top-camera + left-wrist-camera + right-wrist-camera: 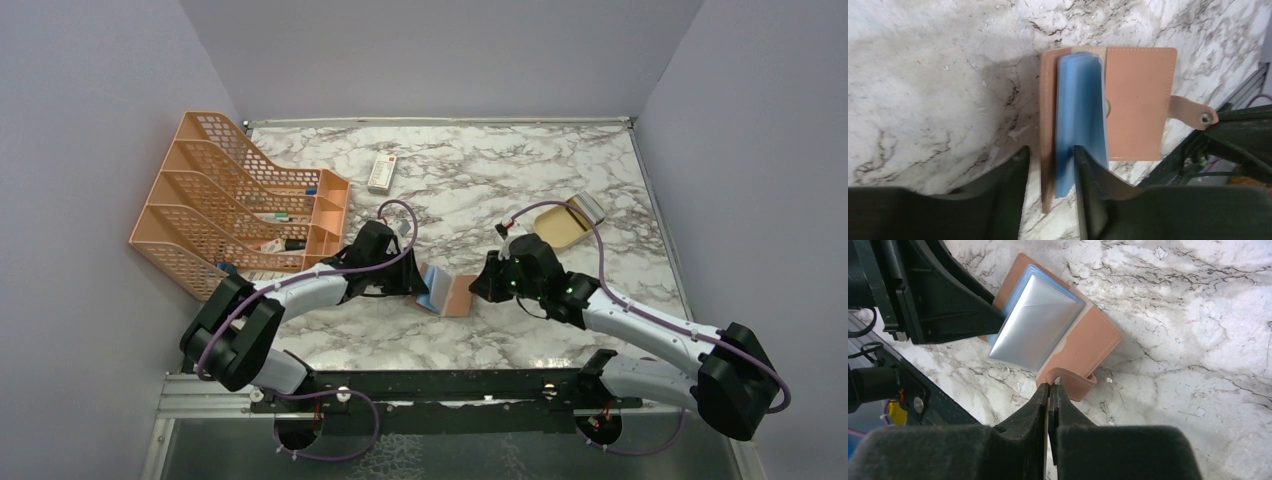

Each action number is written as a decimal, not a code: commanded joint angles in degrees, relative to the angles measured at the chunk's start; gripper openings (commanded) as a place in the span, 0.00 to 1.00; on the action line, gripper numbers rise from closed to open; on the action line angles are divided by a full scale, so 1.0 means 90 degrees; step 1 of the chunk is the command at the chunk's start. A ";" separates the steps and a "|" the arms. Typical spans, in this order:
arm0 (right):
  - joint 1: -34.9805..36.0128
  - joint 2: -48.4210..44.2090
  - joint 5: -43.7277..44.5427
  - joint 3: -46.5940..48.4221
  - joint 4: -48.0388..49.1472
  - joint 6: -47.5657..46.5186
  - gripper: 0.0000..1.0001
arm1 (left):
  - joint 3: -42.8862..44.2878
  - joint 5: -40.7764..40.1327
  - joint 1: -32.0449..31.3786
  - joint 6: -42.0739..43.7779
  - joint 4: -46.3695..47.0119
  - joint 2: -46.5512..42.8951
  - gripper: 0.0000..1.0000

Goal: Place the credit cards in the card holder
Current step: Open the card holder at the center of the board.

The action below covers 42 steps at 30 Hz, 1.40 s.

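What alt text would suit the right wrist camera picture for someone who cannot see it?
The right gripper, shut, pinches the clasp tab of an open brown card holder on a marble table. A silvery empty sleeve shows against its blue ones, beside the left gripper.

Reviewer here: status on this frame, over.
Left gripper open, straddling blue sleeves of the card holder. Right gripper shut on clasp tab. Top sleeve empty. Nothing blocking.
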 commanded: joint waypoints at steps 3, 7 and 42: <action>0.0024 -0.0249 0.0698 0.0068 -0.0584 -0.0237 0.20 | -0.0066 0.0525 -0.0026 -0.0130 0.0359 -0.0143 0.11; 0.0026 -0.0409 0.0671 0.0531 -0.1153 -0.0348 0.37 | 0.0037 0.0706 -0.0029 -0.0301 0.0211 -0.0392 0.00; 0.0022 0.2531 -0.1786 0.1466 0.1268 0.0608 0.61 | 0.0930 0.0482 -0.0056 -0.0315 -0.0844 -0.0502 0.00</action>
